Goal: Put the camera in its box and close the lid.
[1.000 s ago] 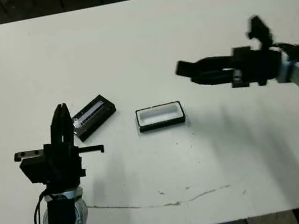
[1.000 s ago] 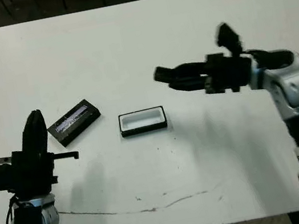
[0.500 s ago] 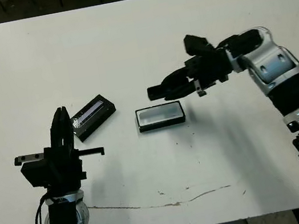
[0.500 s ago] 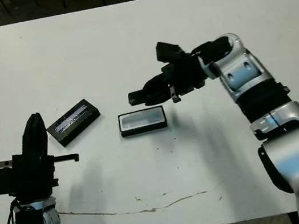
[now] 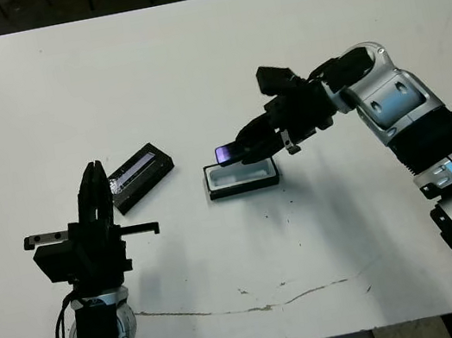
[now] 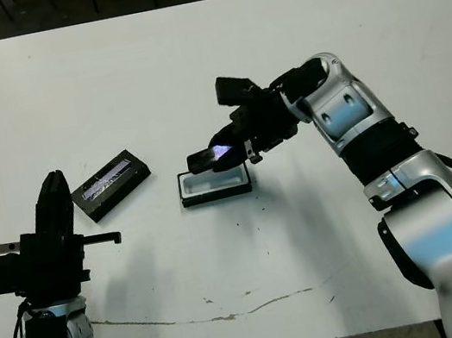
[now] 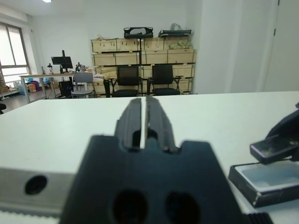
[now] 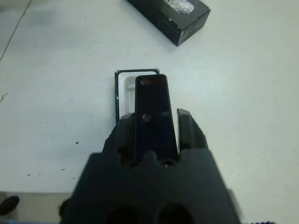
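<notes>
Now right end effector (image 5: pixel 243 144) pinching camera (image 5: pixel 227 152) over box (image 5: pixel 243 175); left end effector (image 7: pixel 144 122) pressed together. Risk: tilted camera catches box wall, skids box.

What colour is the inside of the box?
White, inside black walls on the box; the left eye view shows it best.

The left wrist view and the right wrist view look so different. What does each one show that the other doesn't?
Only the left wrist view shows the room beyond the table: chairs, shelves of crates, and the left gripper with its fingers together. Only the right wrist view shows the lid lying on the table. Both show the camera held just above the open box, not yet inside it.
</notes>
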`<state>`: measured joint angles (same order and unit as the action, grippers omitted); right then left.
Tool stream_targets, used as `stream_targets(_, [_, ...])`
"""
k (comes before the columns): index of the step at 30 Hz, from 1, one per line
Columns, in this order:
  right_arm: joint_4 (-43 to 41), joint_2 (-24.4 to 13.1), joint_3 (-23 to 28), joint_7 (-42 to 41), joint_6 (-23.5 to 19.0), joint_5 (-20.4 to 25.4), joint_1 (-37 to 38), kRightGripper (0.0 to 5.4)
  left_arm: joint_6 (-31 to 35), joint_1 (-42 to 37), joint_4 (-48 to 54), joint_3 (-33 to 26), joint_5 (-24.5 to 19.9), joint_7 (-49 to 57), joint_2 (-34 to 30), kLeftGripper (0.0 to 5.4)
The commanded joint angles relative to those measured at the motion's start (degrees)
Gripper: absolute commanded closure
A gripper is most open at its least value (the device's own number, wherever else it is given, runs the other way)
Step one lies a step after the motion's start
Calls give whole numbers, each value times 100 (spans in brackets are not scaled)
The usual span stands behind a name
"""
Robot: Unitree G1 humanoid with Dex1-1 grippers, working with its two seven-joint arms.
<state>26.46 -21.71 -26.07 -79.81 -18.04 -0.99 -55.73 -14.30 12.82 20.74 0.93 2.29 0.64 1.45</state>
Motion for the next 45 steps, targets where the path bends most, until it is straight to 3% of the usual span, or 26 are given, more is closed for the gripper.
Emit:
stream_targets(1, [-57,-32,-95,-83,-33,-55,112,442,39,63,-89,-8,12,8,-28,540])
stream_targets(6, [-90,-36,-90,-112,125,-20,227,442,4,69,-87,4,70,20,-42,540])
stream_targets(15, [-320,-16,-267,-37,-139,-162,318,442,-4,115,-43,14,45,10,-31,540])
stream_targets(32, [-553,6,-507,187,-77,-450,489,442,12,298,41,86,60,27,13,540])
stream_targets(45, [-496,252,-783,188,-96,-641,311,442,10,326,-6,140,44,52,87,540])
